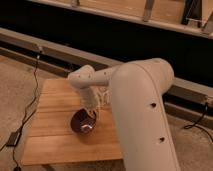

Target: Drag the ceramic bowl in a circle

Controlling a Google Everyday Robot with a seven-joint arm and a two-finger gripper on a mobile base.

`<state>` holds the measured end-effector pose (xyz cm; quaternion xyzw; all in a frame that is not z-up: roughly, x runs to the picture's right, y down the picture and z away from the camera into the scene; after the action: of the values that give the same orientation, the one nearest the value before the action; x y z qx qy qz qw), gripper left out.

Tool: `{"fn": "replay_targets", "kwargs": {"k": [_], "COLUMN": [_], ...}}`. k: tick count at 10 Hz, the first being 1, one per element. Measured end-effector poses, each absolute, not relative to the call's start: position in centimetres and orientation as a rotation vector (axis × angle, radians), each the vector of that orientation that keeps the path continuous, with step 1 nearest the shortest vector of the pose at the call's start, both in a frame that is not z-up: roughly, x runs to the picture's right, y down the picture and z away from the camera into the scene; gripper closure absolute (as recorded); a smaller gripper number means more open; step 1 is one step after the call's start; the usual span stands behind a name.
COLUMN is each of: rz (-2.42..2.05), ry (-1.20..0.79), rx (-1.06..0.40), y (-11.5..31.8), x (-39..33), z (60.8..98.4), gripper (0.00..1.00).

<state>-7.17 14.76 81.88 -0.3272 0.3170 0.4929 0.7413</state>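
The robot's two-finger claw, the gripper (93,113), hangs from the end of the thick white arm (142,105) and points down at the far right rim of the round, glossy dark purple-maroon ceramic bowl (80,124). The claw is clenched, its tip touching the rim. Whether the rim is pinched between the fingers cannot be told.

The bowl is tilted over the light wooden slatted table (52,102), a little left of the table's middle and nearer its front edge than its back. The bowl's inside shows a lighter sheen on the side nearest the table's front edge, and its dark hollow reveals no contents that can be made out.

Left of the table, a thin black cable (34,82) runs down over the speckled floor (15,85) to a small black box (13,139).
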Motion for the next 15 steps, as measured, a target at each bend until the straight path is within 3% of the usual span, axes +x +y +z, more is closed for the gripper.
{"fn": "replay_targets", "kwargs": {"k": [4,10,11,15], "rz": [1.074,1.059,1.048,1.016], "ry": [0.620,0.554,0.544,0.479], "rx": [-0.763,-0.901,-0.916,-1.001], "y": [14.2,18.2,18.6,19.7], "x": [-12.0,-15.6,-15.8,-15.8], "z": [81.6,79.6,79.4,78.2], "gripper": [1.00,0.98,0.93,0.53]}}
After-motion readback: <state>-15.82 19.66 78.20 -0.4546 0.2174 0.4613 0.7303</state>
